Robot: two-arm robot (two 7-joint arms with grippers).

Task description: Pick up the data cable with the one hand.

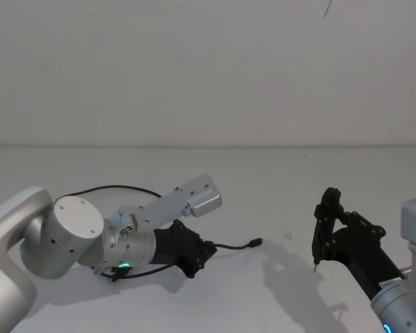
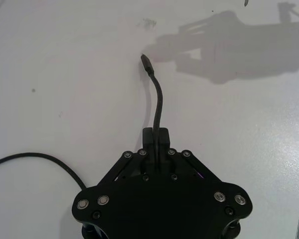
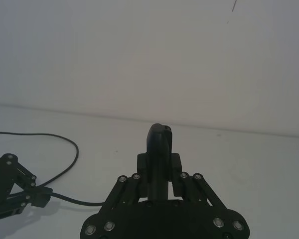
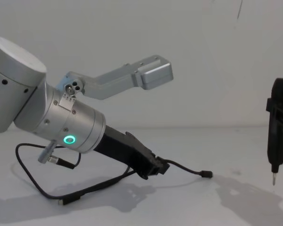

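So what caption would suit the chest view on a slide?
Left gripper shut on the cable near its plug, low over the table; right gripper holds a pen tool aside.

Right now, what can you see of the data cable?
The data cable is a thin, black, flexible cord with a small black plug at each end. The left gripper is shut on it near one plug, which juts out a short way beyond the fingertips. The rest trails back in a loose loop lying on the white table.
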